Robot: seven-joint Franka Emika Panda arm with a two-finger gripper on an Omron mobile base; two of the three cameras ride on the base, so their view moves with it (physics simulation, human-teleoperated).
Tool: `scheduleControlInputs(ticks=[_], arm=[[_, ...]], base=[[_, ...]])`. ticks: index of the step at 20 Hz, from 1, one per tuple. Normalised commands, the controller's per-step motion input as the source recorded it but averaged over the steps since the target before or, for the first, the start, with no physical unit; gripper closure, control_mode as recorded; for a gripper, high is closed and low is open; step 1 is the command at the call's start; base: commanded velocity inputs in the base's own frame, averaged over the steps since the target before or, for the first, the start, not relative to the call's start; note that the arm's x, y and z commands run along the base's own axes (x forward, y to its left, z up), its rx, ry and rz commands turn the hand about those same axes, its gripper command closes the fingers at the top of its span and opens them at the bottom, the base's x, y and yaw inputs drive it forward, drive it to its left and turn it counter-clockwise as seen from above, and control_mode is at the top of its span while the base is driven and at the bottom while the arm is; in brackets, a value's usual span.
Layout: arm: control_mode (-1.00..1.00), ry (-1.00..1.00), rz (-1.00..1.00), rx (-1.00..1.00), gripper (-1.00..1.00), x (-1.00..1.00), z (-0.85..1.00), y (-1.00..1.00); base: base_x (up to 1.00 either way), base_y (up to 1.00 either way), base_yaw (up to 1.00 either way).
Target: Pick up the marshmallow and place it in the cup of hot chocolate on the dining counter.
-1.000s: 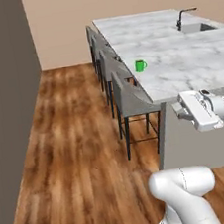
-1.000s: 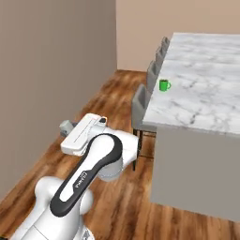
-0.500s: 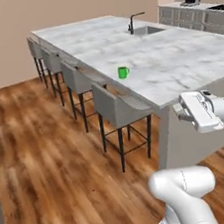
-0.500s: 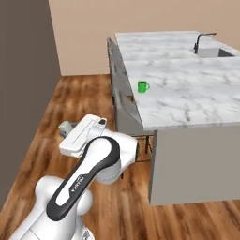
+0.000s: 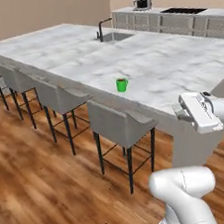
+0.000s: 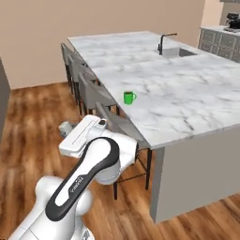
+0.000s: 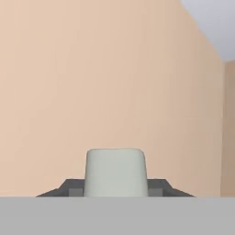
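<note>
In the hand view the marshmallow (image 7: 115, 172), a stubby white block, sits between the dark fingertips (image 7: 73, 187) of my gripper (image 7: 115, 189), which is shut on it and faces a beige wall. The hand is held off the near end of the dining counter (image 5: 178, 65), with the gripper (image 5: 178, 111) pointing left. From the right base view the gripper (image 6: 64, 127) hangs over the wood floor, left of the counter (image 6: 187, 89). The green cup of hot chocolate (image 5: 122, 85) stands near the counter's stool-side edge (image 6: 129, 97), well beyond the gripper.
Grey stools (image 5: 118, 125) line the counter's left side (image 6: 89, 89). A sink with a dark faucet (image 5: 101, 30) is set into the slab further back. A back counter with drawers (image 5: 182, 20) carries a coffee machine (image 5: 142, 0). Wood floor (image 5: 38, 183) lies to the left.
The whole picture has shifted, so the base has moved: the counter and cup now sit nearer and more central. The arm's pose and its hold on the marshmallow look unchanged.
</note>
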Motion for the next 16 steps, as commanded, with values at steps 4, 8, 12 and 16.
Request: scheduleControlInputs(ticks=[4, 8, 12, 16], arm=[[1.00, 0.00, 0.00, 0.00, 1.00, 0.00, 0.00, 0.00], [1.00, 0.00, 0.00, 0.00, 1.00, 0.00, 0.00, 0.00], [1.00, 0.00, 0.00, 0.00, 1.00, 0.00, 0.00, 0.00], [1.00, 0.00, 0.00, 0.00, 1.00, 0.00, 0.00, 0.00]], base=[[1.00, 1.00, -0.52], [0.88, 1.00, -0.60], [0.38, 1.00, -0.59], [0.03, 1.00, -0.50]])
